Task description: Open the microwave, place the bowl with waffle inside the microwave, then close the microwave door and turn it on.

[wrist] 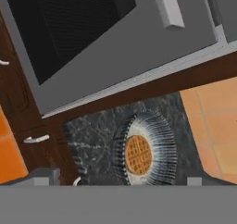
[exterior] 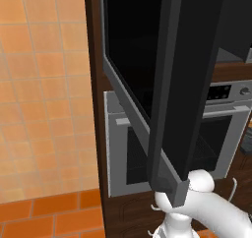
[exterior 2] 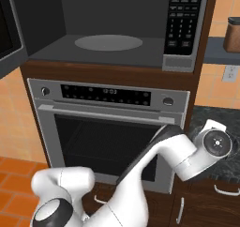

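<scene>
Right base view: large built-in microwave (exterior 2: pixel 117 29) with grey metal frame and dark wood surround, cavity exposed, pale round turntable (exterior 2: pixel 108 42) inside, black keypad panel (exterior 2: pixel 183 17) at its right. Wide black glass microwave door (exterior: pixel 147 74) with grey border swung fully out, edge-on in the left base view. Below, silver oven (exterior 2: pixel 110 127) with knobs, black display strip and dark window. White arm (exterior 2: pixel 154 170) folded low in front of the oven, bent toward the dark marbled stone surface (wrist: pixel 97 140). Hand view: fingers (wrist: pixel 119 181) spread wide apart, holding nothing, hovering clear above a ribbed translucent bowl (wrist: pixel 162 146); bowl off-centre, nearer the right tip, resting on the surface. Round golden waffle (wrist: pixel 138 154) lying inside the bowl.
</scene>
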{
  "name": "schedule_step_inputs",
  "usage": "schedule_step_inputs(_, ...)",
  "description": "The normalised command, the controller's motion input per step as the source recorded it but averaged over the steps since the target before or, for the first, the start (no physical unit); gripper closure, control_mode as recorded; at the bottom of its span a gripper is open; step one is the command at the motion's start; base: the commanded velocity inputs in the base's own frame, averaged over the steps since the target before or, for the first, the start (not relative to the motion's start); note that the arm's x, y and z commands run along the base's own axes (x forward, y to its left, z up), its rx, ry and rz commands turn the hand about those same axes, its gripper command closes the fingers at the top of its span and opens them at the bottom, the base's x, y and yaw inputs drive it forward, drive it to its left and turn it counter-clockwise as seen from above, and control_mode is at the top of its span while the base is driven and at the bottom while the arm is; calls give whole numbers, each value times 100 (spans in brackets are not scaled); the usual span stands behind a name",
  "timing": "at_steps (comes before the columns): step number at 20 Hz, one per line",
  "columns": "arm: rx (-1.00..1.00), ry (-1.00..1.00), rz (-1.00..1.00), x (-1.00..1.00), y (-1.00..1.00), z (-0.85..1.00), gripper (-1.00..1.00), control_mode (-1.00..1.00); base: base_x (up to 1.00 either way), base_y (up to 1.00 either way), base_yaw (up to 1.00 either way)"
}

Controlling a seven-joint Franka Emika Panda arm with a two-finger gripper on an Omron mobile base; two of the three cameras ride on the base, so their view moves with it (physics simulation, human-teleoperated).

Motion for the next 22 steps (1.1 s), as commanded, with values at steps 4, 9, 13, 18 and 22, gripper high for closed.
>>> schedule_step_inputs(4,0,2,23,74,-47,-71,-100,-100,0,0,0)
schedule_step_inputs(9,2,-1,31,48,-64,-62,-100,-100,0,0,0)
schedule_step_inputs(13,4,-1,22,30,-58,-22,-100,-100,0,0,0)
schedule_step_inputs(18,1,-2,6,39,-28,-3,-100,-100,0,0,0)
schedule_step_inputs(22,0,3,2,21,0,-44,-100,-100,0,0,0)
